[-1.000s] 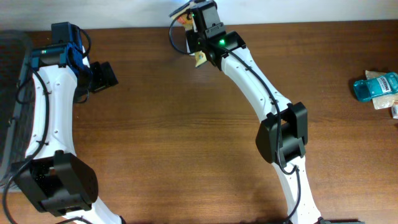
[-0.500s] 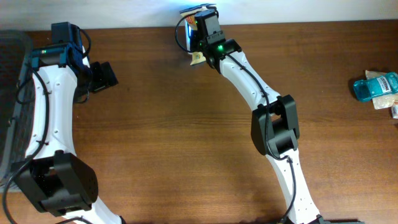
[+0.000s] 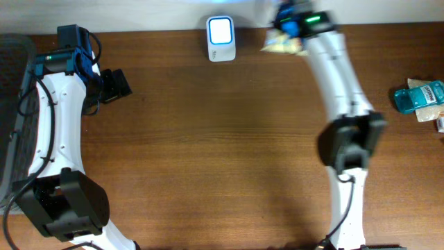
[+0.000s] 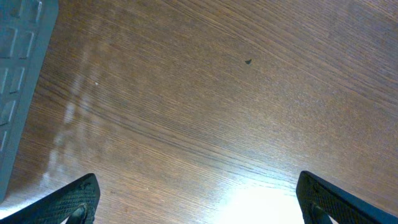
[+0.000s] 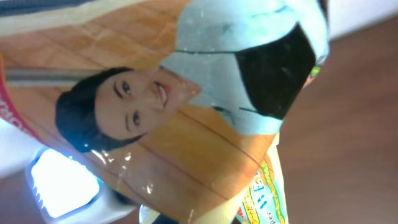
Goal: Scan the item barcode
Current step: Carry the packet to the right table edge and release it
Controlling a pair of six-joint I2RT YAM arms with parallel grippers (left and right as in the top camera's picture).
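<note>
- Light glows from the window of a white box-shaped scanner (image 3: 221,38) standing at the far edge of the brown wooden surface (image 3: 208,153) in the overhead view. To its right and apart from it, the right hand (image 3: 290,26), blurred, is closed on a glossy printed plastic packet (image 3: 281,46). The packet hangs near the far edge, beside the scanner and not over it. The left hand (image 3: 114,86) hovers empty, well apart at the left, near a grey ribbed tray (image 3: 12,104). A teal wrapped pack (image 3: 420,96) lies at the right edge.
- Left wrist view: the left hand (image 4: 199,208) stands fully spread, its dark fingertips (image 4: 74,202) at the bottom corners with only bare surface between them.
- Right wrist view: the packet (image 5: 186,112) fills the frame, and the hand's fingers cannot be made out.
  - The face turned to the camera shows a smiling woman lying sideways, head toward the left of the frame, and a yellow-green lettered strip at the lower right. No barcode shows on it.
  - The packet's ends are cropped, so its long axis cannot be fixed. It seems to run slantwise, upper right to lower left, toward the scanner's bright window (image 5: 62,183).
- Judged from this, the code probably sits on the hidden face. The step would go best with that face brought squarely before the window, the film taut and held steady.
</note>
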